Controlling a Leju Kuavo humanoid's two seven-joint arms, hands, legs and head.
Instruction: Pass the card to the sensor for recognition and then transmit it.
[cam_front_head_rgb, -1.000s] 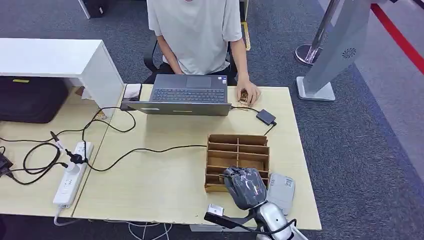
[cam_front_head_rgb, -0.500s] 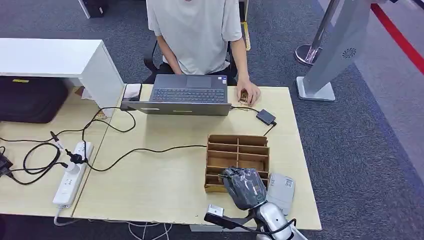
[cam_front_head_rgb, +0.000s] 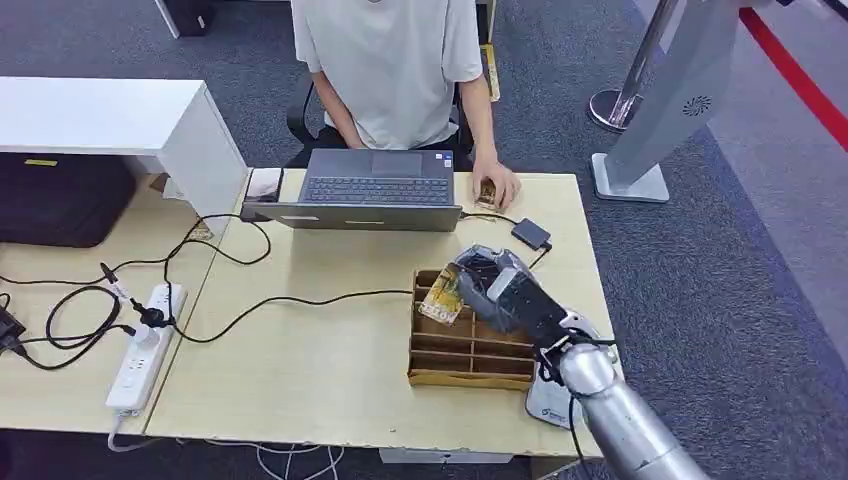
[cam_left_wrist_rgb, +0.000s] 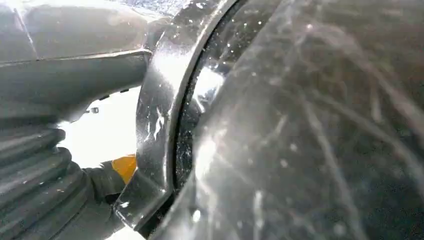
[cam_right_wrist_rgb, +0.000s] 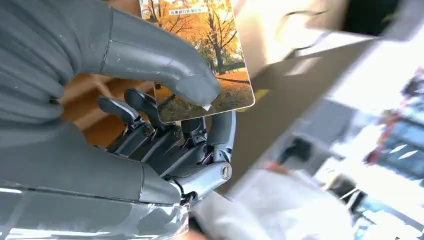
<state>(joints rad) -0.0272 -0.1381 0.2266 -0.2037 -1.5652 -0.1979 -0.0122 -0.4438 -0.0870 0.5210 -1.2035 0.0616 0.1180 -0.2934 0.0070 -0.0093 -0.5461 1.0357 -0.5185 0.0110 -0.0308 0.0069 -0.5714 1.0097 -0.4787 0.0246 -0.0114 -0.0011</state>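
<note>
Head view: looks from high on the robot, forward and down, at the whole desk (cam_front_head_rgb: 330, 390), the laptop (cam_front_head_rgb: 375, 190) and a seated person (cam_front_head_rgb: 390, 70) on the far side.
Right wrist view: sits very close behind the right hand (cam_right_wrist_rgb: 150, 150), turned on its side, facing along the fingers to the card (cam_right_wrist_rgb: 200, 55); the background is blurred.
Left wrist view: extremely near to a dark shiny curved surface; what it faces I cannot tell.
Shared part: head and right wrist views both show the right hand (cam_front_head_rgb: 505, 290), the card (cam_front_head_rgb: 441, 296) and the wooden box (cam_front_head_rgb: 470, 350).

Laptop (cam_front_head_rgb: 375, 190) behind wooden organizer (cam_front_head_rgb: 470, 345) on table (cam_front_head_rgb: 320, 370)
</note>
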